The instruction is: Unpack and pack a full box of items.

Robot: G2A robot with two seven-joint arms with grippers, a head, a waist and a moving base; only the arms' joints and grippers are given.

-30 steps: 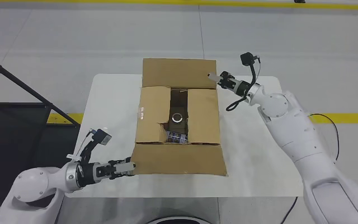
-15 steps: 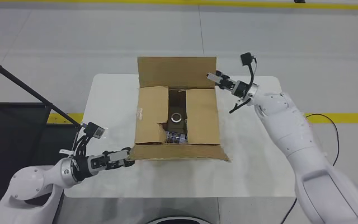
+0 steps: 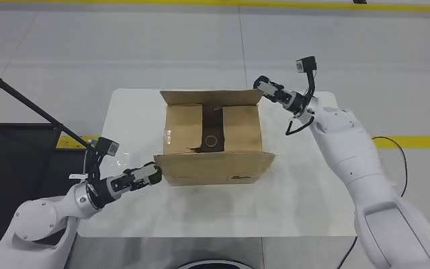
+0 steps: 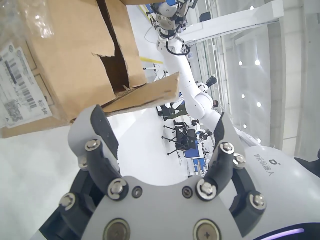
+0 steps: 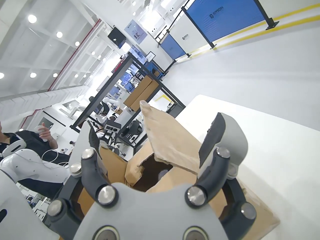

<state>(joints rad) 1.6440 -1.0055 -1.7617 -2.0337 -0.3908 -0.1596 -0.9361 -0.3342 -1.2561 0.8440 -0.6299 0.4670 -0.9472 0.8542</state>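
On the table (image 3: 134,128), the box (image 3: 211,168) was judged floppy-flapped, best taken at flap corners; left pincer (image 3: 155,174) and right pincer (image 3: 259,83) were open, empty.

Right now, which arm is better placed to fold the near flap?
Likely left: the left gripper sits open at a corner of the near flap, while the right gripper is over at the far flap.

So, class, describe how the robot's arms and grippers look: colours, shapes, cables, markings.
The left arm and right arm are glossy white, rounded shells. The left gripper and right gripper each have a grey metal plate with silver screws, black linkages and two pale grey fingers faced with black pads. The right wrist carries a looping black cable and a small black camera.
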